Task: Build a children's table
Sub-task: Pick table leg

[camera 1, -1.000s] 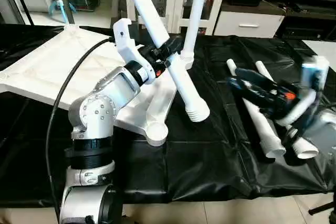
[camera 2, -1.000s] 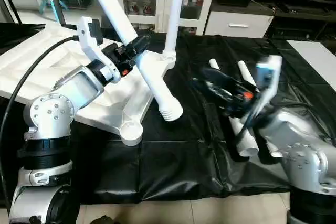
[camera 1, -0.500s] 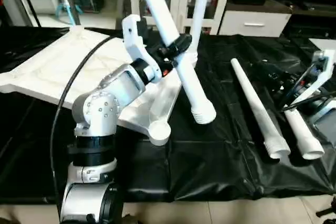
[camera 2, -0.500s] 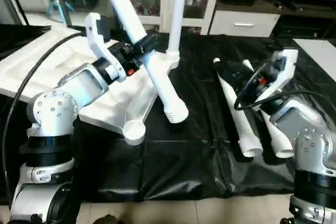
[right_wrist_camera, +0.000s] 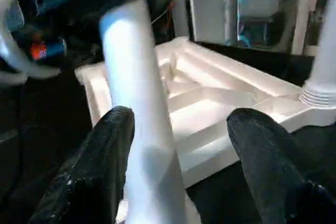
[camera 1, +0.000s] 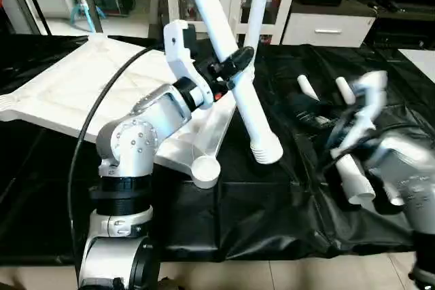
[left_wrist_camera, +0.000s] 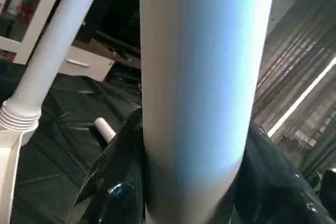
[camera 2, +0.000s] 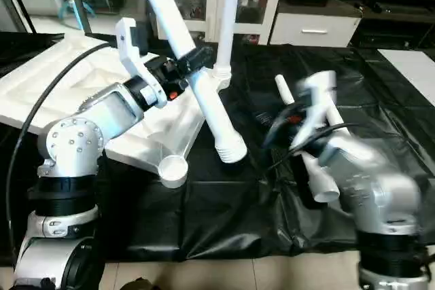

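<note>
White leg [camera 1: 234, 73] is gripped tight in your left gripper [camera 1: 230, 73]; your right gripper [right_wrist_camera: 178, 145] hangs partly open above the loose legs.

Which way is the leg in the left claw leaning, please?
Tilted: the leg slants across the left claw, ribbed end low, over the black cloth.

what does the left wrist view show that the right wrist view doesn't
Left wrist view alone: the held leg close up, clamped between the left claw fingers, and the tip of a loose leg lying on the black cover.

Right wrist view alone: the ribbed underside of the table top, seen between the open right claw fingers.

Both: the upright leg already seated in a corner socket.
</note>
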Motion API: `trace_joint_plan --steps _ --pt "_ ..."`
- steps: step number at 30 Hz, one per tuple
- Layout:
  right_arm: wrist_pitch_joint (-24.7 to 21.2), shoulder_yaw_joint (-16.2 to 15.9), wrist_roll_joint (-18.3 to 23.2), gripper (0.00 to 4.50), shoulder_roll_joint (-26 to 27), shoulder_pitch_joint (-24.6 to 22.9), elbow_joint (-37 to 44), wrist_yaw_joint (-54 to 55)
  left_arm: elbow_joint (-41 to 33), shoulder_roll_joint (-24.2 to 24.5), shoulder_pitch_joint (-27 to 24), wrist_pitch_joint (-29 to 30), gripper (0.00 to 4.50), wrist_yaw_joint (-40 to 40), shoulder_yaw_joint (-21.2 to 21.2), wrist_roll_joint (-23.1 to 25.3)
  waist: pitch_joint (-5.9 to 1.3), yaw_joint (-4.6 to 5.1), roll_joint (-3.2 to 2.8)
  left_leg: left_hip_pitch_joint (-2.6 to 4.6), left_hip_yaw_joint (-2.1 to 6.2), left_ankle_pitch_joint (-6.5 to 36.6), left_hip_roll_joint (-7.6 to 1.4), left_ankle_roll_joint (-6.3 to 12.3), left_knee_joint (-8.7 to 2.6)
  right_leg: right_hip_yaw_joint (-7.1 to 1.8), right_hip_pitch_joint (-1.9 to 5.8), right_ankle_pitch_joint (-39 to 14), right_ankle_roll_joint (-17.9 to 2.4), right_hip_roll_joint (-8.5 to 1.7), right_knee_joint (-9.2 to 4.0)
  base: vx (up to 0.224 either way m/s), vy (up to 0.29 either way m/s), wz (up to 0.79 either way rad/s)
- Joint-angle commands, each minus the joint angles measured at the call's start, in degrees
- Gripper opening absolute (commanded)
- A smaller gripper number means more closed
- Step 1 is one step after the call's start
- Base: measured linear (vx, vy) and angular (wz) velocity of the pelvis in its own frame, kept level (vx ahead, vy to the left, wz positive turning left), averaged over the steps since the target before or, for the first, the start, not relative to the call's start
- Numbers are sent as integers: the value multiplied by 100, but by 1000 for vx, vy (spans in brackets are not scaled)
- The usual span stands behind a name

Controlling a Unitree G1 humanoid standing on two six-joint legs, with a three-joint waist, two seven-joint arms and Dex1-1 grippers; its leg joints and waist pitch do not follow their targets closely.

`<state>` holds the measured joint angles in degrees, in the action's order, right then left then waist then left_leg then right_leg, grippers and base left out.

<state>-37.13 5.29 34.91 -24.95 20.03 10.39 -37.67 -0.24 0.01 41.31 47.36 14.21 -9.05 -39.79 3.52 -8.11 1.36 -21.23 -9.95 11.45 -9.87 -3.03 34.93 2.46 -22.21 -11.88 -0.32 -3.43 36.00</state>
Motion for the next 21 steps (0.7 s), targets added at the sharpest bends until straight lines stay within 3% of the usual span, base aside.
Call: trace_joint_plan --steps 1,3,8,10,12,14,15,17,18,19,21 --pt "285 -255 -405 310 -14 8 157 147 -98 -2 35 -26 179 50 62 -4 -382 24 -9 75 120 532 -311 -61 -411 -258 252 -648 -1040 -476 -446 0 0 0" --pt "517 -483 -729 310 -15 15 195 227 -90 -1 41 -32 179 63 73 -7 -374 33 -20 75 124 609 -309 -118 -422 -261 248 -691 -1006 -469 -451 0 0 0" --pt "438 -414 -598 310 153 26 245 286 -90 4 43 -50 178 89 97 -13 -380 44 -13 73 128 648 -305 -84 -429 -266 258 -565 -1012 -464 -437 0 0 0" --pt "228 64 69 310 202 124 285 152 -182 139 -17 -144 178 652 167 -177 -384 37 20 76 119 605 -307 -29 -426 -268 259 -513 -1028 -468 -437 0 0 0" --pt "145 236 301 310 143 149 275 28 -245 203 -63 -188 178 1050 169 -347 -378 22 13 78 113 550 -298 32 -429 -266 255 -475 -1060 -458 -430 0 0 0" --pt "-30 577 840 310 -172 119 187 -542 -468 338 -185 -16 178 2148 -18 -1143 -388 -8 20 73 103 493 -283 88 -412 -267 293 -410 -1136 -478 -407 0 0 0" --pt "-30 577 840 310 -172 119 187 -542 -468 338 -185 -16 178 2148 -18 -1143 -396 -16 10 67 103 438 -306 81 -412 -269 287 -327 -1163 -479 -381 0 0 0" --pt "-265 910 1344 310 -488 32 -32 -1146 -461 425 -137 437 177 2920 -355 -2030 -390 12 41 68 73 412 -278 110 -390 -253 268 -183 -1270 -450 -373 0 0 0" --pt "-393 1023 1519 310 -545 16 -89 -1272 -395 449 -90 595 177 3087 -457 -2262 -379 -13 26 65 58 442 -263 201 -376 -256 265 -324 -1393 -459 -388 0 0 0" --pt "-628 1186 1830 310 -603 -1 -163 -1436 -260 521 -24 772 177 3418 -516 -2478 -377 -13 21 58 70 438 -271 205 -381 -253 269 -360 -1408 -463 -386 0 0 0" --pt "-728 1246 1968 310 -627 -8 -204 -1510 -192 573 -3 828 177 3619 -499 -2525 -370 -5 20 69 76 488 -281 254 -386 -244 259 -567 -1386 -463 -415 0 0 0"
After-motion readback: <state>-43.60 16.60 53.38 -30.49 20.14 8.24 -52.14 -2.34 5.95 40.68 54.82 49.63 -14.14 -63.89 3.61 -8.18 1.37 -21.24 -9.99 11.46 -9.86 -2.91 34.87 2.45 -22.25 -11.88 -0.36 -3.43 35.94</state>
